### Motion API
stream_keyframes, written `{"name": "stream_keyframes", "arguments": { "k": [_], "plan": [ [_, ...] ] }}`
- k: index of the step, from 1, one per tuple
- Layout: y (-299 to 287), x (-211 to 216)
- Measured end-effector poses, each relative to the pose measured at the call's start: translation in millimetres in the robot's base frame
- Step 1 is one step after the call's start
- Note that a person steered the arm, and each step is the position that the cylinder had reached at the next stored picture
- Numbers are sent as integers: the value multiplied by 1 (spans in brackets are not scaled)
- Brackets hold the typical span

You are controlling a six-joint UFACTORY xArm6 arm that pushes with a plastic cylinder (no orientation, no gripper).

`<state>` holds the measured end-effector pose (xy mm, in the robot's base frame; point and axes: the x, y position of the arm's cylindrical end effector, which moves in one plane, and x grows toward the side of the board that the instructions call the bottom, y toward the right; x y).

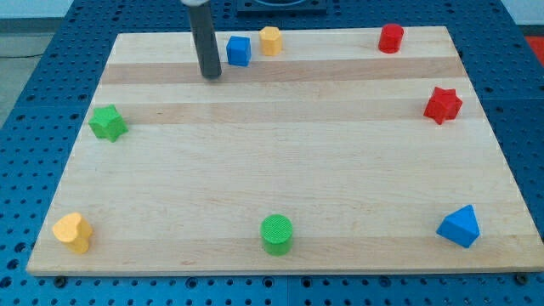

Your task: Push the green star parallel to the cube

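The green star (108, 122) lies near the board's left edge, in the upper half. The blue cube (239, 51) sits near the top edge, left of centre. My tip (211, 76) rests on the board just left of and slightly below the blue cube, apart from it. The tip is well to the right of and above the green star. The dark rod rises from the tip out of the view's top.
A yellow block (270, 40) sits right of the cube. A red cylinder (391, 38) is at the top right, a red star (443, 104) at the right edge. A blue triangular block (460, 226), a green cylinder (276, 234) and a yellow heart (72, 232) line the bottom.
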<state>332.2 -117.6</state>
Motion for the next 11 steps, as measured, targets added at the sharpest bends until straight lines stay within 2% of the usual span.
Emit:
{"name": "stream_keyframes", "arguments": {
  "k": [1, 2, 3, 4, 9, 11],
  "plan": [
    [-20, 77],
    [-78, 133],
    [-132, 130],
    [-140, 102],
    [-143, -9],
    [-142, -13]
  ]
}}
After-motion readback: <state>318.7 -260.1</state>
